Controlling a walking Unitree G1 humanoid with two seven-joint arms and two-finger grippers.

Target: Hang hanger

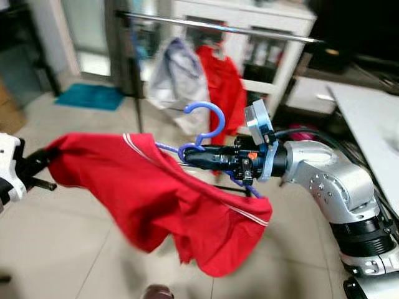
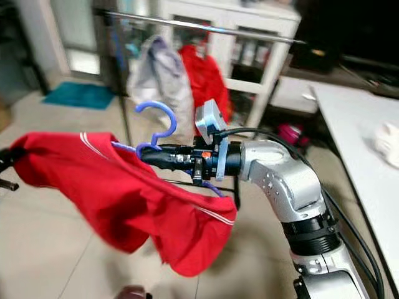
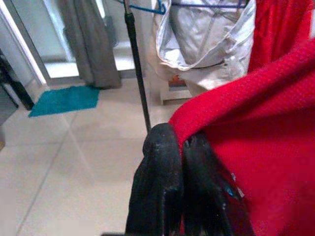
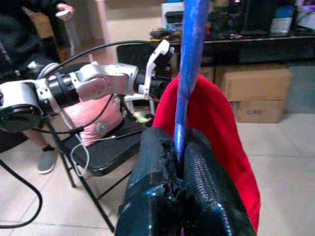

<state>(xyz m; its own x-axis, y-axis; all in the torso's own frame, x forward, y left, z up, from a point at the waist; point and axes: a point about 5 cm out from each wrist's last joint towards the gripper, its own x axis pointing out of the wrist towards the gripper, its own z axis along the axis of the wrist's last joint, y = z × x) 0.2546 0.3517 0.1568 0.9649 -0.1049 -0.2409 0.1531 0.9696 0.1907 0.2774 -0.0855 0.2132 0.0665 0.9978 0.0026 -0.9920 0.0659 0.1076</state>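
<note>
Red shirt [image 1: 168, 199] is sagging between grippers: right gripper [image 1: 193, 156] clamping the blue hanger [image 1: 206, 128], left gripper [image 3: 179, 147] pinching fabric; it risks sliding off before reaching the rail [image 1: 218, 26].

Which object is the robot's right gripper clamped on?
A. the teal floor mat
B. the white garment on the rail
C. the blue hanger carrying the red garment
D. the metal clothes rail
C: the right gripper is shut on the blue hanger, with the red garment draped from it.
</note>
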